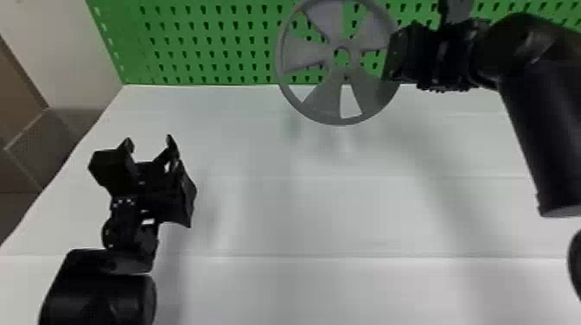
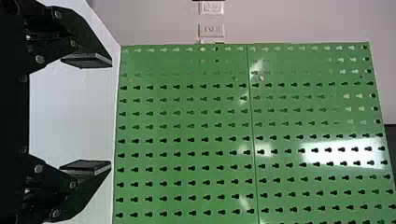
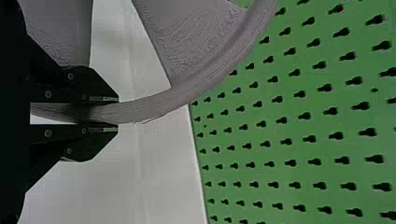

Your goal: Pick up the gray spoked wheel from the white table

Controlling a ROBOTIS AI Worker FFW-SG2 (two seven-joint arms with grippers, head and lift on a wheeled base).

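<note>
At the upper right of the head view, the right gripper [image 1: 391,56] is clamped on the rim of the gray spoked wheel [image 1: 322,113] — the right wrist view has both fingers pinching that rim. The wheel sits at the top, right of centre, overlapping the green pegboard [image 1: 207,43] and the far part of the white table [image 1: 302,207]. At the lower left, the left gripper [image 1: 149,142] is empty — its fingers spread wide apart.
</note>
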